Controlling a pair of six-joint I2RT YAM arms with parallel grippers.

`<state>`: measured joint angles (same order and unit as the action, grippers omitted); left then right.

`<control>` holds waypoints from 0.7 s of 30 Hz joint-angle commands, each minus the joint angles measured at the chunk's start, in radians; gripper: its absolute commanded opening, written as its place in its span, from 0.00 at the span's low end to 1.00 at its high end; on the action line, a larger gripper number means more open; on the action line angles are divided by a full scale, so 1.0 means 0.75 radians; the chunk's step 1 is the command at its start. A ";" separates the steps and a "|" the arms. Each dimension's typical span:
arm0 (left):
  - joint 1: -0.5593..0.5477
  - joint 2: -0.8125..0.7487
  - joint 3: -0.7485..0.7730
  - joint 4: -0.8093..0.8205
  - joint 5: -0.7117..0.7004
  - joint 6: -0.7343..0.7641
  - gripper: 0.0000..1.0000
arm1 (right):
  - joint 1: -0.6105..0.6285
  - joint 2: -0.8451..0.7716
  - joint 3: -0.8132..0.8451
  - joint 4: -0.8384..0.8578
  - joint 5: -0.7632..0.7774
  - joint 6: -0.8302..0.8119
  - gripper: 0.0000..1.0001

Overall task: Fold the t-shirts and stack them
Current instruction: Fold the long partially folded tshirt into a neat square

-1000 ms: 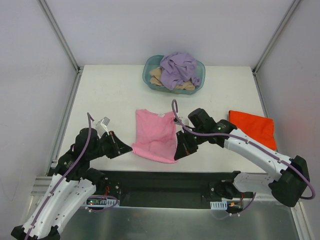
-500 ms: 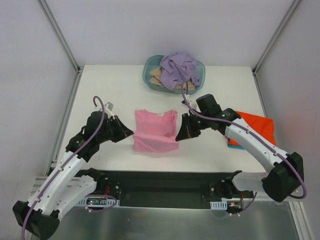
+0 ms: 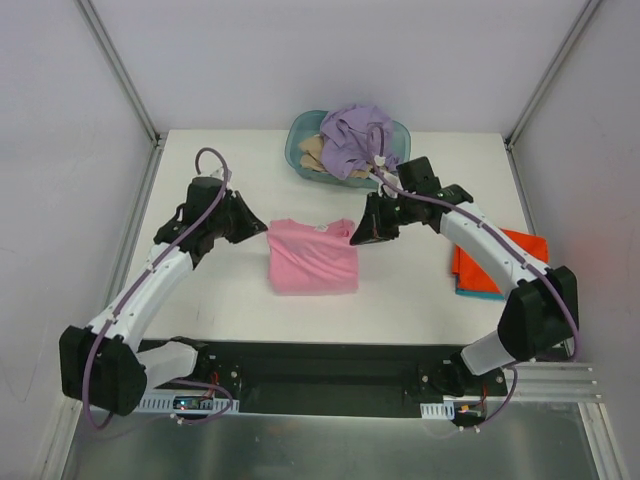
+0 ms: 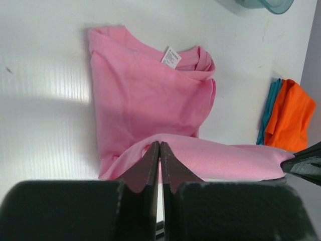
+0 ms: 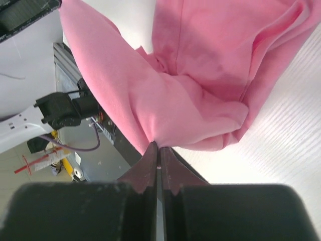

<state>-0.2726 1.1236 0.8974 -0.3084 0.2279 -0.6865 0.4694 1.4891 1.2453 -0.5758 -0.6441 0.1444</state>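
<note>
In the left half of the overhead view, the left end effector (image 3: 262, 228) is clamping shut on one corner of the pink t-shirt (image 3: 312, 262), its fingers pressing together on a pinch of cloth. The shirt is lying at the centre of the white desk (image 3: 420, 300), its body spreading flat with a white label (image 4: 171, 56) showing at the collar. The held edge is stretching as a raised band between the two arms, above the flat cloth. Just right of centre, the right end effector (image 3: 358, 237) is gripping the opposite corner of the same shirt, jaws closed tight on the pink fabric. At upper centre, at the far edge of the desk, a teal plastic basket (image 3: 297, 140) is holding a crumpled lavender t-shirt (image 3: 355, 140) heaped over a tan t-shirt (image 3: 312, 152). At the right of the frame, an orange-red t-shirt (image 3: 466, 270) is lying folded on top of a teal t-shirt (image 3: 466, 293), the right arm crossing over the pair.
</note>
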 commanded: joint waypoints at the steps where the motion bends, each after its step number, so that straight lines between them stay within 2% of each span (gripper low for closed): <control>1: 0.040 0.132 0.141 0.090 0.038 0.095 0.00 | -0.061 0.127 0.137 0.025 -0.088 -0.031 0.01; 6: 0.071 0.328 0.221 0.100 0.062 0.124 0.00 | -0.112 0.291 0.209 0.060 -0.137 -0.017 0.01; 16: 0.106 0.753 0.468 0.109 0.148 0.152 0.00 | -0.182 0.569 0.344 0.091 -0.049 0.010 0.02; 19: 0.108 0.852 0.528 0.111 0.160 0.156 0.00 | -0.198 0.614 0.354 0.134 -0.019 0.041 0.09; 21: 0.108 0.907 0.552 0.109 0.112 0.161 0.00 | -0.202 0.657 0.375 0.132 0.002 0.033 0.18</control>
<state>-0.2070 1.7573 1.2419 -0.2466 0.3237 -0.5976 0.3347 1.9461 1.4673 -0.5041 -0.6792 0.1608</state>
